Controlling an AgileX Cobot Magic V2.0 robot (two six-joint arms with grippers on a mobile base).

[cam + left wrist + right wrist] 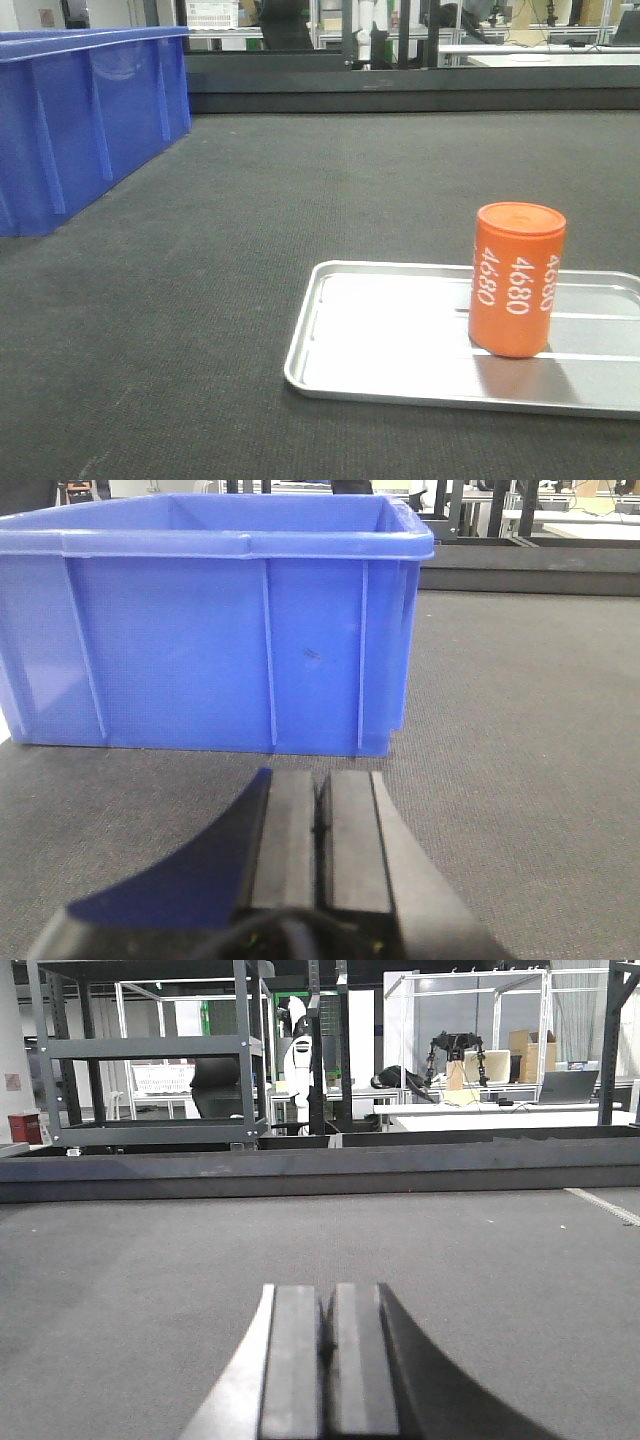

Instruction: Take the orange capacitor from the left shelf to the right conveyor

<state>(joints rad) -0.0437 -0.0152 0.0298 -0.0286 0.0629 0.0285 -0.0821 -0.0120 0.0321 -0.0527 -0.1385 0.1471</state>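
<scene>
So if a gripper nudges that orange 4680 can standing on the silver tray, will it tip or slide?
The orange capacitor stands upright and taller than wide, so a high push would probably tip it; once down, its round side would likely roll. The silver tray looks smooth, so a low push may slide it instead. It looks rigid, so a firm side grip should hold.

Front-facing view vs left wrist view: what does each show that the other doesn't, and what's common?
Only the front-facing view shows the orange capacitor, standing upright on a small shallow silver tray that lies on the dark belt; no gripper appears there. Only the left wrist view shows the left gripper, its jaws closed together with nothing between them, pointing at the bin's long side. Both show the blue plastic bin resting on the dark textured conveyor surface, plus blurred workshop racks behind.
</scene>
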